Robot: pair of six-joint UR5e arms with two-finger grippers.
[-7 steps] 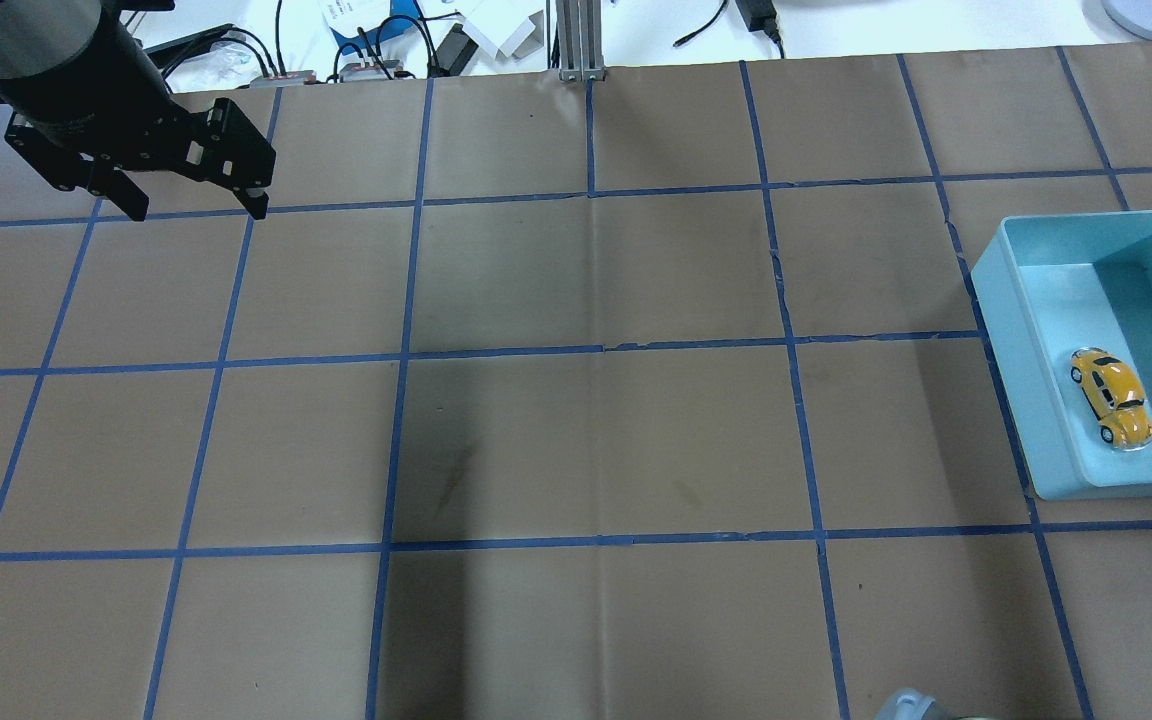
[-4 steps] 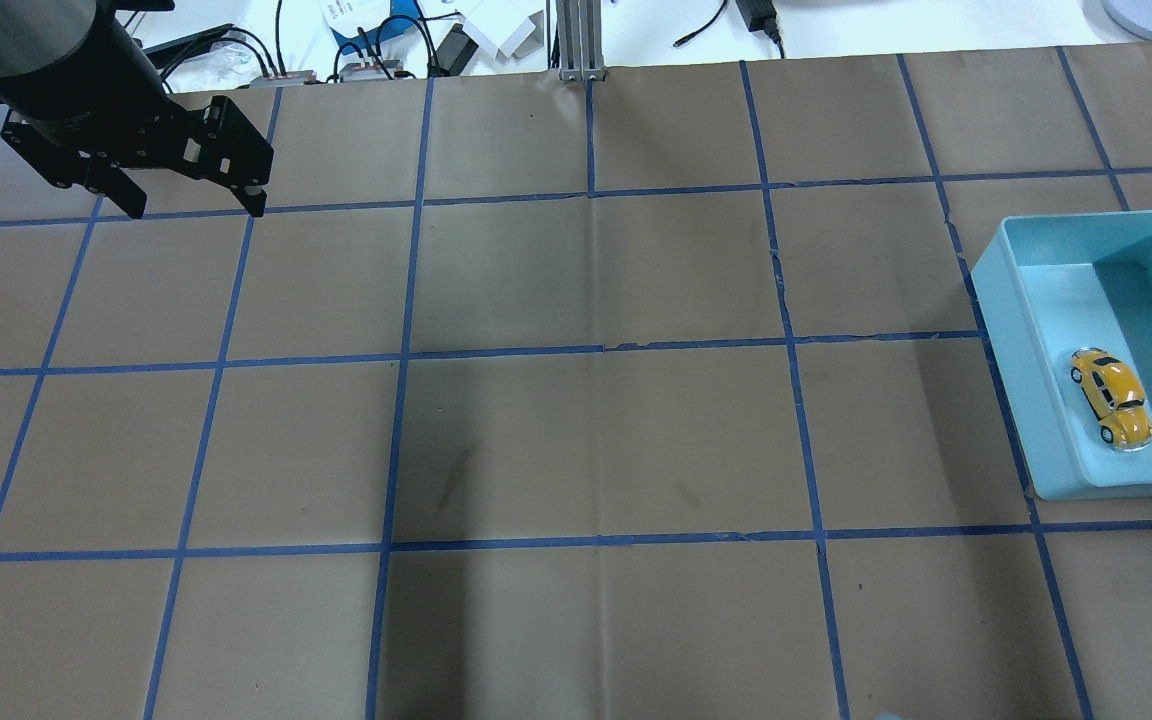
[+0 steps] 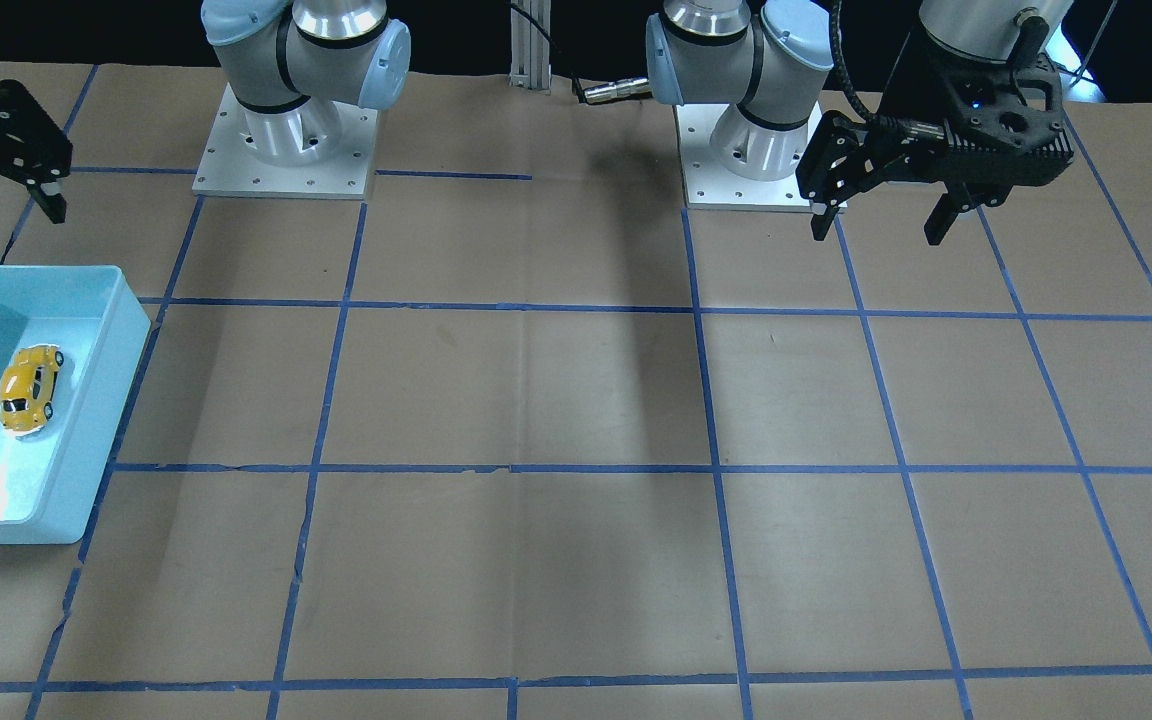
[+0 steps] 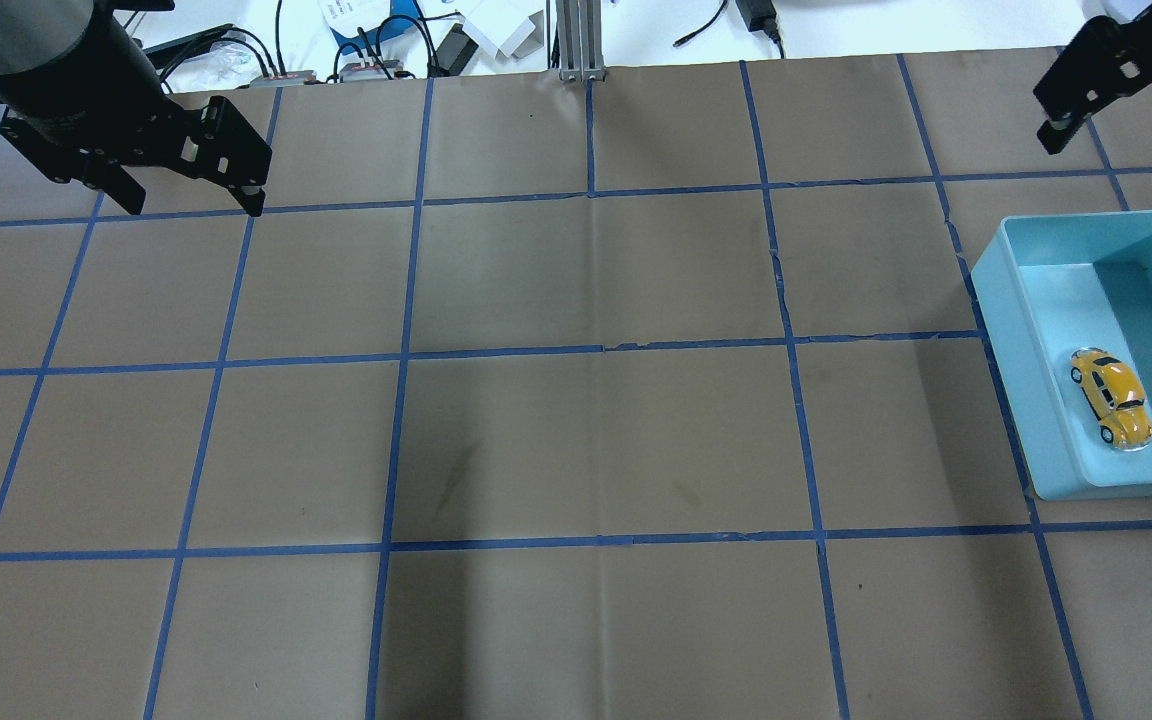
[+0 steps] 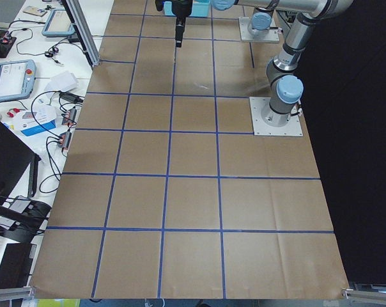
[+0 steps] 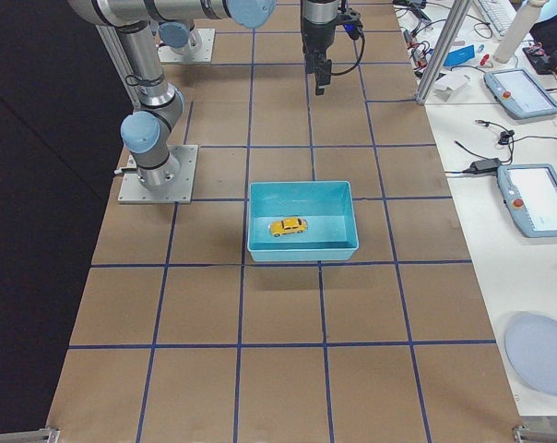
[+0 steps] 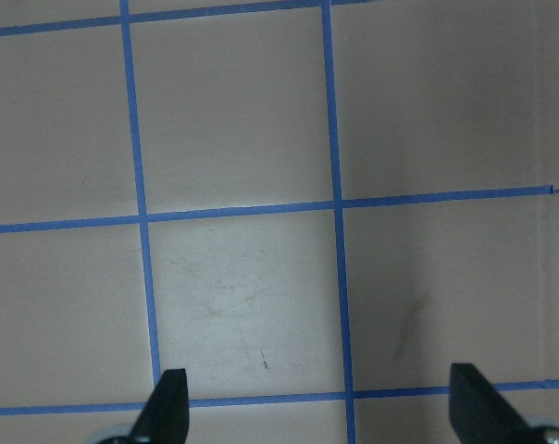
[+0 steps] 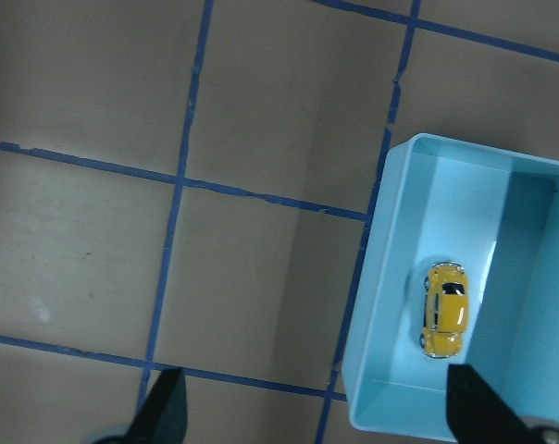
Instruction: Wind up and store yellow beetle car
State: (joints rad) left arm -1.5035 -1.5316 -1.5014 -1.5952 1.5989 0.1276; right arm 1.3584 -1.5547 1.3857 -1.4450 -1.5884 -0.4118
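Showing yellow beetle car (image 4: pixel 1112 398) lying inside teal bin (image 4: pixel 1026 370)
Holding left claw (image 4: pixel 196 208) and right claw (image 4: pixel 1116 120) wide open; gripping nothing

A light blue bin (image 4: pixel 1036 380) sits at the right edge of the table (image 4: pixel 576 440), which is covered in brown paper with a blue tape grid (image 4: pixel 596 350). Beyond the far edge are cables (image 4: pixel 356 55), a metal post (image 4: pixel 576 35) and pendants (image 6: pixel 541 198).
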